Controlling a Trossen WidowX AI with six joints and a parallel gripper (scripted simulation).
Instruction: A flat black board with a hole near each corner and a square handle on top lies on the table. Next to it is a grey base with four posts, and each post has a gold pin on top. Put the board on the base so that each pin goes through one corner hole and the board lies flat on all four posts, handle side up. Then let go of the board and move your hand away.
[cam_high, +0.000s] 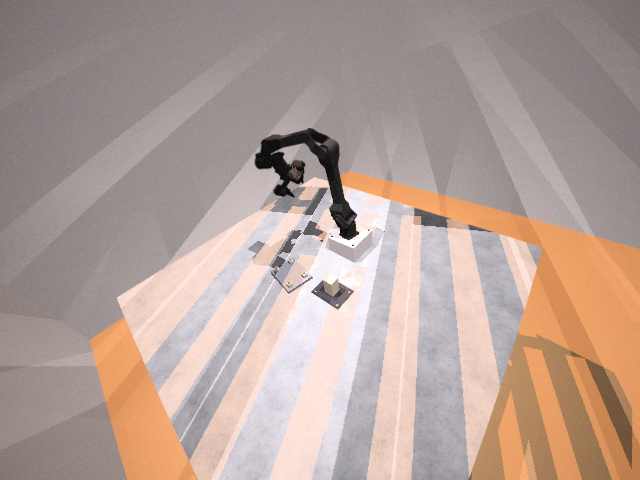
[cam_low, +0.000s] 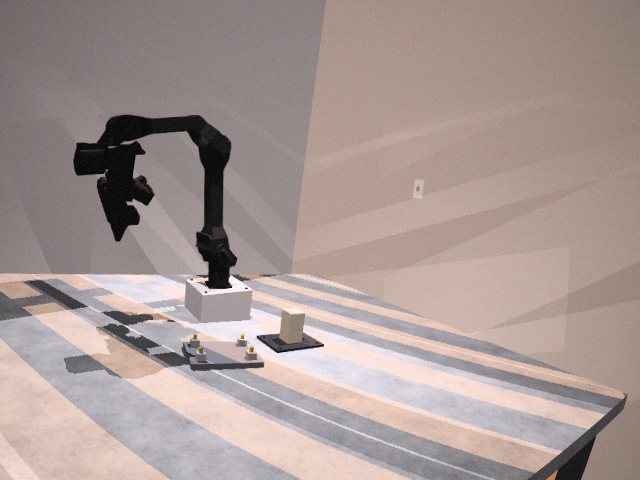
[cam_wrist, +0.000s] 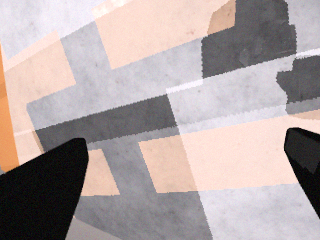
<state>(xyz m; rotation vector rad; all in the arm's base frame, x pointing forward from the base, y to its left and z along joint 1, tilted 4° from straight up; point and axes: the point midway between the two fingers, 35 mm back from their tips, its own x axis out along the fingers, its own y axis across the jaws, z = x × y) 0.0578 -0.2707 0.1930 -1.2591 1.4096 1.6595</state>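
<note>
Black board lies off to one side, below a waiting pincer

Spread wide apart, the pincer (cam_high: 287, 193) (cam_low: 127, 228) (cam_wrist: 187, 143) holds nothing and hangs high. The board (cam_high: 321, 293) (cam_low: 310, 344) lies flat, well below it and toward the lower right in both the top and exterior views. The grey base (cam_high: 292, 273) (cam_low: 222, 351) sits beside the board, apart from it, on the pincer's side. The coming move probably turns on that sideways and downward offset, passing the base to reach the pale handle (cam_high: 330, 285) (cam_low: 292, 326).

The handle's long axis stands upright, so a descent from above should suit it; whether the board itself is longer one way, I cannot tell. With one arm, there is no nearer hand to choose. Neither board nor base shows in the wrist view.

Beneath them runs a striped surface (cam_high: 423, 361) (cam_low: 361, 403) (cam_wrist: 240, 160) in blue-grey, peach and charcoal. The arm rises from a white pedestal (cam_high: 354, 251) (cam_low: 223, 306); grey and beige walls stand behind in the exterior view.
</note>
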